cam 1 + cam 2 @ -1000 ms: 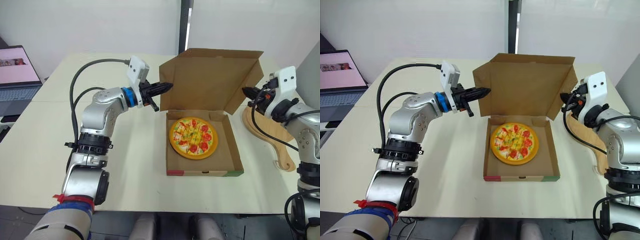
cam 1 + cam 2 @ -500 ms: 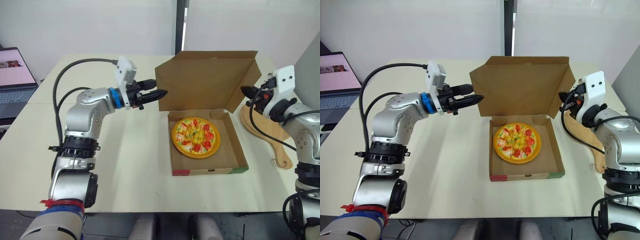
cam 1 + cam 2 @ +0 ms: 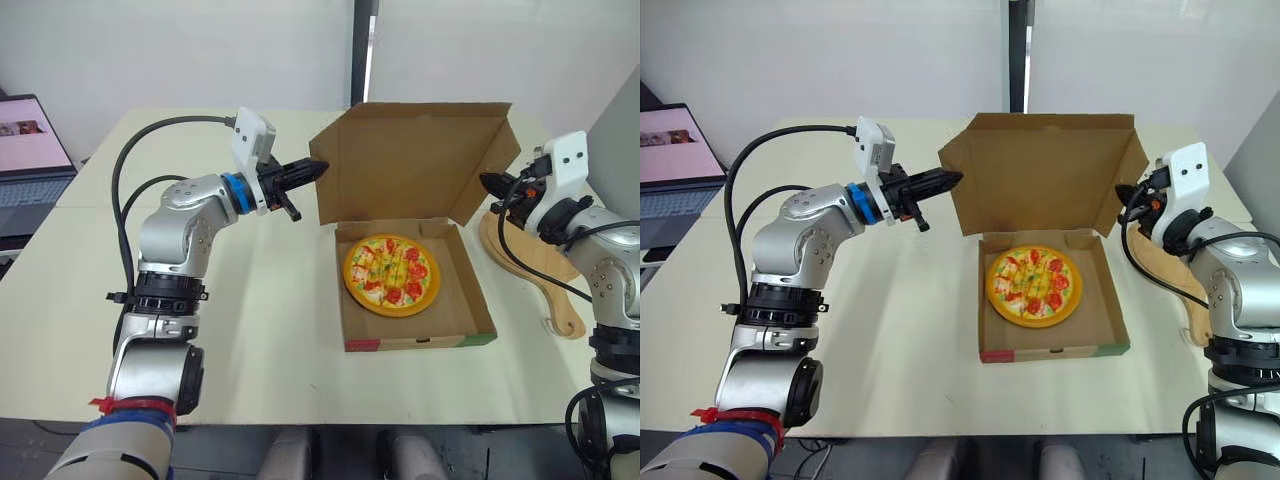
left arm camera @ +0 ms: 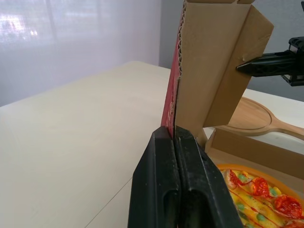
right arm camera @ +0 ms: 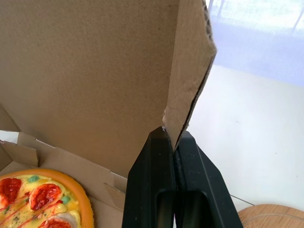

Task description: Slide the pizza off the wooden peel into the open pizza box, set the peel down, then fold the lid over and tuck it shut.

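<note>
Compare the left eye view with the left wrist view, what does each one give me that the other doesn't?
The left eye view adds the laptop off to the robot's left, the box's striped front wall and the lid's whole inner face. The left wrist view adds a close look at the left pincer shut on the lid's side edge, and the red print on the lid's outer face. Both share the pizza lying in the box, the peel flat on the table beyond it, and the right pincer gripping the lid's opposite edge.
</note>
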Robot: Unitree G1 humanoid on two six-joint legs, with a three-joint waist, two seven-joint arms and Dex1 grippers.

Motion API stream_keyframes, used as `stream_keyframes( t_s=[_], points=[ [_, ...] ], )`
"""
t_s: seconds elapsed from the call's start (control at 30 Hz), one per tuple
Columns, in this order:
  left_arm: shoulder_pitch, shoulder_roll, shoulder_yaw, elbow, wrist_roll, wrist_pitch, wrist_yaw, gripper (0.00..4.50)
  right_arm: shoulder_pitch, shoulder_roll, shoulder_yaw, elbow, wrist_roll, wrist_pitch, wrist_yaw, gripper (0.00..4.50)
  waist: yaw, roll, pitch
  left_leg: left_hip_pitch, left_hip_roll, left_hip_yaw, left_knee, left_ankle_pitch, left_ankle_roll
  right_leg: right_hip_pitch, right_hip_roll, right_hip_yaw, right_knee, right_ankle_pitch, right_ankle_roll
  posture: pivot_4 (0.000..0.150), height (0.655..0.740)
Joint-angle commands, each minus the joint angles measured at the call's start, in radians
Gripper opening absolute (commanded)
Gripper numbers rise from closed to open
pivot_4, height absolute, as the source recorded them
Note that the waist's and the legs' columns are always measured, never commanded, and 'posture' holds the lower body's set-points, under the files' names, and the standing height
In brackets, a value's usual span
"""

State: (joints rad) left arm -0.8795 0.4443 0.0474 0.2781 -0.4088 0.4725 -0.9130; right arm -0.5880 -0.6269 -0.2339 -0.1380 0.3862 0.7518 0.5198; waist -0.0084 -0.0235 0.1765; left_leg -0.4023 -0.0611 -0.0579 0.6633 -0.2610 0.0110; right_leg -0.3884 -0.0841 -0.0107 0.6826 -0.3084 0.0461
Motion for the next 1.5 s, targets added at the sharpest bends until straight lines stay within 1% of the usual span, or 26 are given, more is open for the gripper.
stream_keyframes(
  t_s=[0.03, 0.13, 0.23, 0.4, 0.5, 0.57, 0.73, 0.8, 0.93, 1.0, 1.17, 1.33, 1.5],
  points=[
    [-0.016, -0.001, 0.013, -0.039, -0.016, -0.006, -0.004, 0.01, -0.023, -0.014, -0.017, -0.02, 0.013, -0.02, 0.005, 0.0, 0.0, 0.0, 0.0, 0.0, 0.0, 0.0, 0.0, 0.0, 0.0, 0.0, 0.0, 0.0, 0.0, 0.0, 0.0, 0.15, 0.7281],
    [-0.013, -0.003, 0.01, -0.046, -0.01, -0.007, 0.011, 0.01, -0.026, -0.01, -0.015, -0.022, 0.013, -0.017, 0.002, 0.0, 0.0, 0.0, 0.0, 0.0, 0.0, 0.0, 0.0, 0.0, 0.0, 0.0, 0.0, 0.0, 0.0, 0.0, 0.0, 0.15, 0.7281],
    [-0.029, -0.017, 0.015, -0.048, 0.001, -0.007, 0.062, 0.01, -0.031, -0.002, -0.017, -0.032, 0.011, -0.012, -0.015, 0.0, 0.001, 0.0, 0.0, 0.0, 0.0, 0.0, 0.0, 0.0, 0.0, 0.0, 0.0, 0.0, 0.0, 0.0, 0.0, 0.15, 0.7281],
    [-0.054, -0.065, 0.004, -0.072, 0.016, 0.032, 0.176, 0.01, -0.055, 0.024, -0.007, -0.092, 0.002, 0.029, -0.089, 0.0, 0.003, 0.0, 0.0, 0.0, 0.0, 0.0, 0.0, 0.0, 0.0, 0.0, 0.0, 0.0, 0.0, 0.0, 0.0, 0.15, 0.7281],
    [-0.071, -0.098, -0.006, -0.063, 0.024, 0.041, 0.214, 0.01, -0.061, 0.039, -0.004, -0.112, -0.011, 0.046, -0.134, 0.0, 0.003, 0.0, 0.0, 0.0, 0.0, 0.0, 0.0, 0.0, 0.0, 0.0, 0.0, 0.0, 0.0, 0.0, 0.0, 0.15, 0.7281],
    [-0.099, -0.131, -0.013, -0.023, 0.034, 0.026, 0.231, 0.01, -0.063, 0.046, 0.002, -0.116, -0.023, 0.047, -0.161, 0.0, 0.003, 0.0, 0.0, 0.0, 0.0, 0.0, 0.0, 0.0, 0.0, 0.0, 0.0, 0.0, 0.0, 0.0, 0.0, 0.15, 0.7281],
    [-0.196, -0.21, -0.011, 0.143, 0.072, -0.063, 0.249, 0.01, -0.064, 0.063, 0.016, -0.095, -0.07, 0.019, -0.212, 0.0, 0.005, 0.0, 0.0, 0.0, 0.0, 0.001, 0.001, 0.0, 0.0, 0.0, 0.0, 0.0, 0.0, 0.0, 0.0, 0.15, 0.7281],
    [-0.215, -0.243, 0.001, 0.165, 0.067, -0.063, 0.267, 0.01, -0.061, 0.063, 0.02, -0.094, -0.085, 0.01, -0.219, 0.0, 0.003, 0.0, 0.0, 0.0, 0.0, 0.001, 0.0, 0.0, 0.0, 0.0, 0.0, 0.0, 0.0, 0.0, 0.0, 0.15, 0.7281],
    [-0.159, -0.273, 0.005, 0.044, 0.035, 0.021, 0.293, 0.01, -0.038, 0.059, 0.01, -0.133, -0.069, 0.041, -0.206, 0.0, -0.004, 0.0, 0.0, 0.0, 0.0, 0.002, -0.001, 0.0, 0.0, -0.001, 0.0, 0.0, 0.0, 0.0, 0.0, 0.15, 0.7281],
    [-0.096, -0.275, 0.008, -0.079, 0.009, 0.092, 0.318, 0.01, -0.008, 0.059, 0.0, -0.171, -0.065, 0.05, -0.209, 0.0, -0.008, 0.0, 0.0, 0.0, 0.0, 0.002, -0.001, 0.0, 0.0, -0.001, 0.0, 0.001, 0.0, 0.0, 0.0, 0.15, 0.7281],
    [0.028, -0.277, 0.021, -0.292, -0.048, 0.225, 0.374, 0.01, 0.053, 0.092, -0.024, -0.257, -0.056, 0.079, -0.243, 0.0, -0.007, 0.0, 0.0, 0.0, 0.0, 0.001, -0.001, 0.0, 0.0, -0.001, 0.0, 0.001, 0.001, 0.0, 0.0, 0.15, 0.7281],
    [0.155, -0.273, 0.034, -0.445, -0.094, 0.302, 0.42, 0.01, 0.143, 0.171, -0.033, -0.378, -0.064, 0.094, -0.302, 0.0, -0.006, 0.0, 0.0, 0.001, 0.0, 0.001, -0.001, 0.0, 0.0, 0.0, 0.0, 0.002, 0.002, 0.0, 0.0, 0.15, 0.7281],
    [0.235, -0.269, 0.037, -0.536, -0.128, 0.342, 0.452, 0.01, 0.225, 0.226, -0.049, -0.47, -0.073, 0.112, -0.354, 0.0, -0.006, 0.001, -0.001, 0.001, 0.0, 0.001, 0.0, 0.0, 0.0, 0.0, 0.0, 0.002, 0.003, 0.0, 0.0, 0.15, 0.7281]
  ],
)
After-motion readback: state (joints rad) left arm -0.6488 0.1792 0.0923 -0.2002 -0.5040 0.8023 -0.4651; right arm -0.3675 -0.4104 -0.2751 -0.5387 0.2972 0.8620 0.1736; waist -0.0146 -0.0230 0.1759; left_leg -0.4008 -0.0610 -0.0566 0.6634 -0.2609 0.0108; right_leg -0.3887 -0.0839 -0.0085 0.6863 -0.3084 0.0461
